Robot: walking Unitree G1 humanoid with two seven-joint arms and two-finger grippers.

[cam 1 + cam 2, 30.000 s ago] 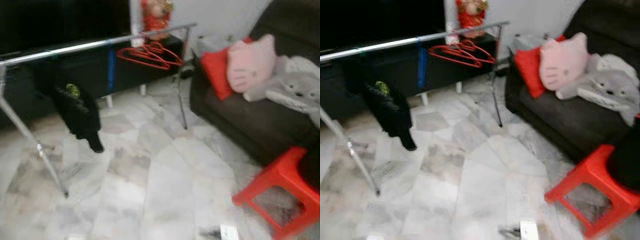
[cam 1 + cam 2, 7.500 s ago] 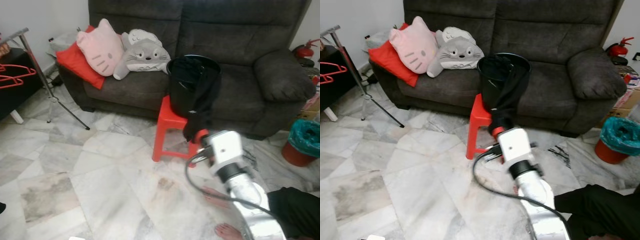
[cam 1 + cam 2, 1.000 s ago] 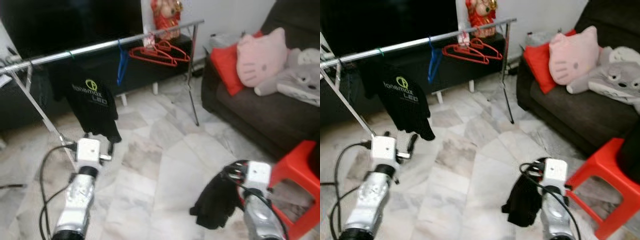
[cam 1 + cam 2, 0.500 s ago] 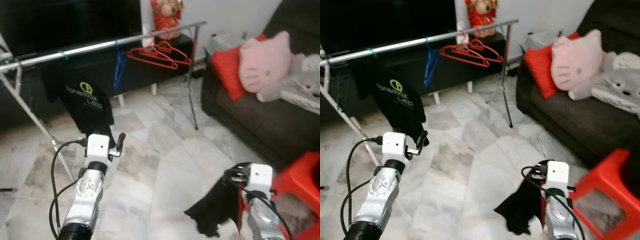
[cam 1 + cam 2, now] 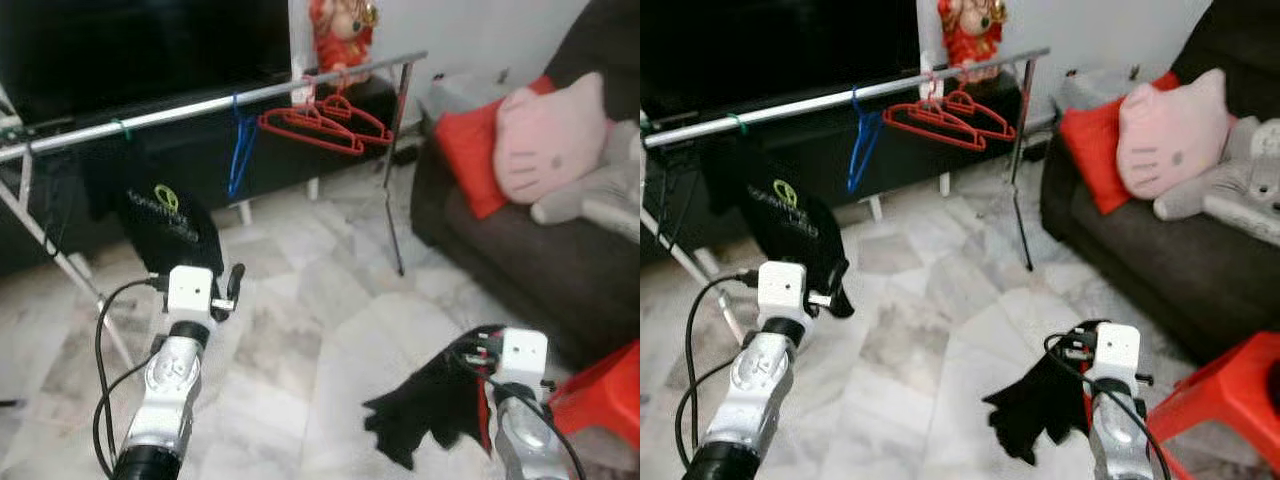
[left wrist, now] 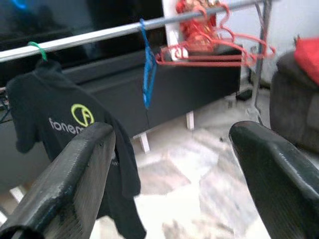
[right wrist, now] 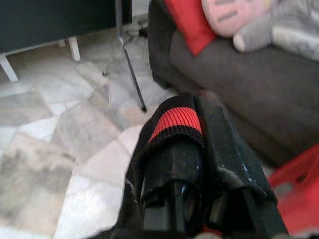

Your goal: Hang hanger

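Left eye view, right gripper (image 5: 480, 350) clamped on black garment (image 5: 425, 415) hanging floorward, left gripper (image 6: 169, 164) spread apart.

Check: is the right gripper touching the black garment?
Touching. The right wrist view shows the black garment draped over and pinched between the right gripper fingers.

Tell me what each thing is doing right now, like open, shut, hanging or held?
left gripper: open, raised toward the rail
right gripper: shut on the black garment
black garment: held, dangling over the floor
black T-shirt: hanging on the rail
blue hanger: hanging, bare
red hangers: hanging, bare
rail: standing
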